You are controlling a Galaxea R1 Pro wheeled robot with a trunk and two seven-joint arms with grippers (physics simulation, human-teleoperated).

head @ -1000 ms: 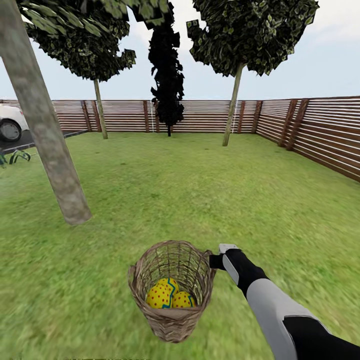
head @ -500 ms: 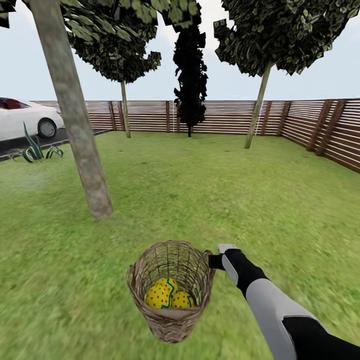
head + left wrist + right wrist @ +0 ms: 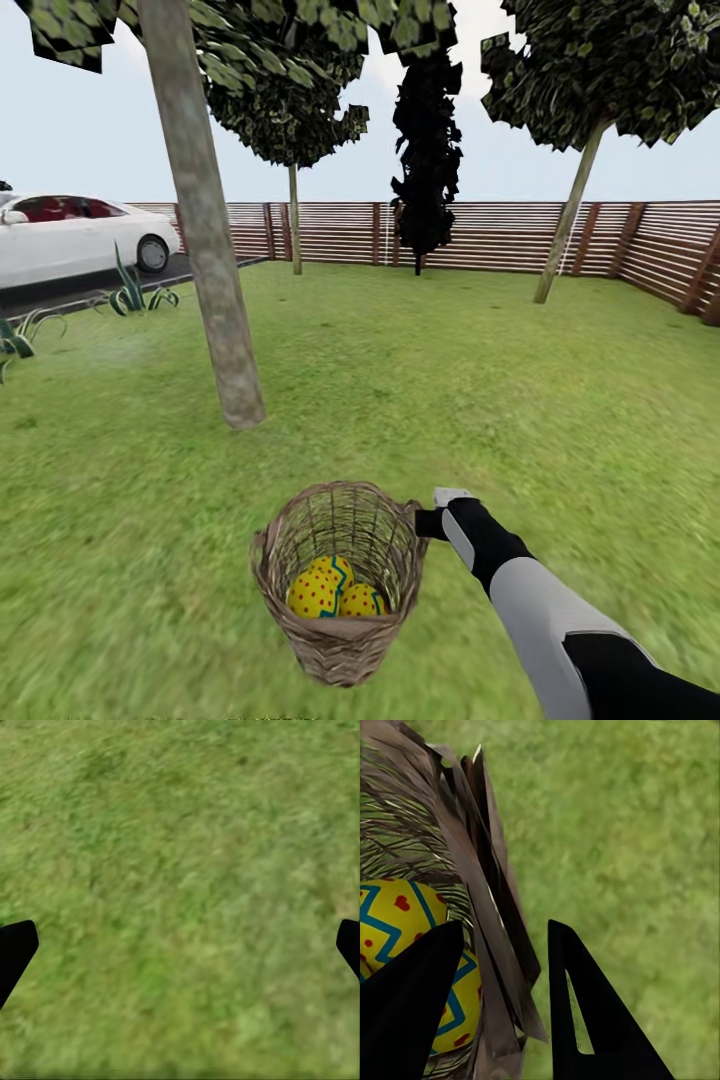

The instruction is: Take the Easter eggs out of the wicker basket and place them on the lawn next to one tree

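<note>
Big green lawn [image 3: 430, 380] runs back to a brown slat fence [image 3: 480, 236] along the far side and right side. Thick grey-brown tree [image 3: 205, 230] stands left of centre on the lawn, trunk slightly tilted, leaf patches overhead. Two thin-trunk trees [image 3: 565, 225] stand near the far fence, with a black cone-shaped tree [image 3: 427, 150] between them. White car [image 3: 75, 235] is parked on dark driveway at the lawn's far left edge, spiky plants [image 3: 135, 292] just beside that edge.

Brown wicker basket [image 3: 340, 575] hangs upright from the right gripper above the near middle of the lawn, well apart from the thick tree. Eggs [image 3: 335, 590] are inside at the bottom, yellow with red dots and blue-green zigzags; two clear in head view, a third partly hidden behind them. None on the grass.

Right arm reaches in from the lower right. Right gripper [image 3: 502, 975] is at the basket's right rim: in the right wrist view the woven wall runs between the two black fingers [image 3: 585, 1012], one inside by the eggs, one outside over grass, closed narrow on the basket rim.

Left gripper [image 3: 180, 945] hangs over bare grass, fingertips [image 3: 15, 949] far apart at the sides, wide, nothing between them.
</note>
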